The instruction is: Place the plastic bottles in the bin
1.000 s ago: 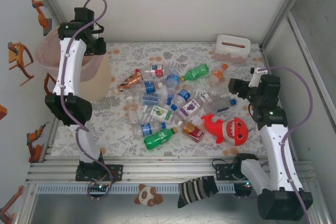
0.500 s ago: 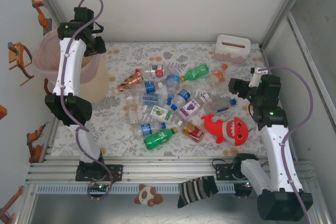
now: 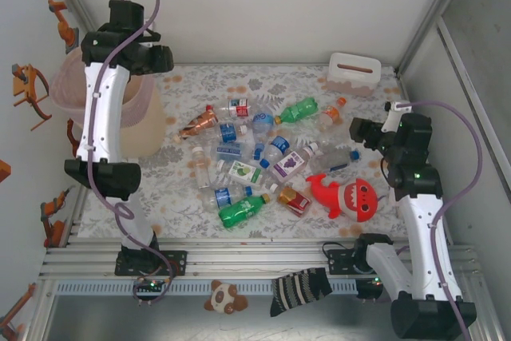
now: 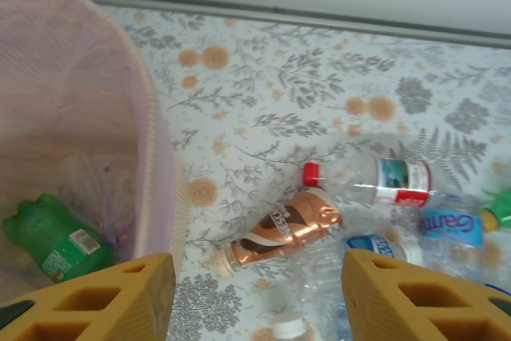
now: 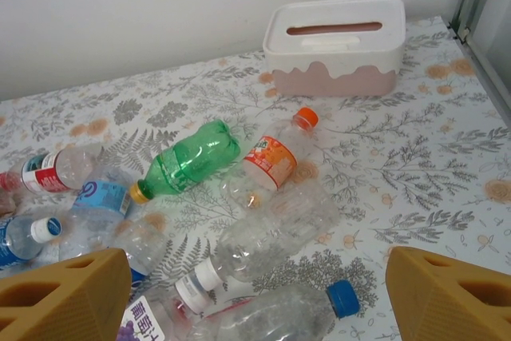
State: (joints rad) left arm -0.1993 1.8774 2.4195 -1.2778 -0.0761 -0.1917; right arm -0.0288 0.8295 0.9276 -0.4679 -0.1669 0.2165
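Several plastic bottles [image 3: 247,157] lie scattered across the middle of the flowered table. The pink bin [image 3: 62,85] stands at the back left, and a green bottle [image 4: 56,237] lies inside it. My left gripper [image 3: 152,59] hovers high beside the bin's right rim [image 4: 153,157]. In the wrist view it [image 4: 259,293] is open and empty above a copper-coloured bottle [image 4: 283,225]. My right gripper [image 3: 359,132] hangs open and empty [image 5: 255,297] over clear bottles [image 5: 267,237], near a green bottle [image 5: 188,157] and an orange-labelled one [image 5: 275,157].
A red shark plush [image 3: 347,196] lies right of the bottles, in front of the right gripper. A white slotted box [image 3: 352,74] sits at the back right. A striped sock [image 3: 299,289] and a small plush [image 3: 226,297] lie beyond the near rail.
The left arm has risen and its gripper has stayed near the bin's right side. The right arm has hardly moved.
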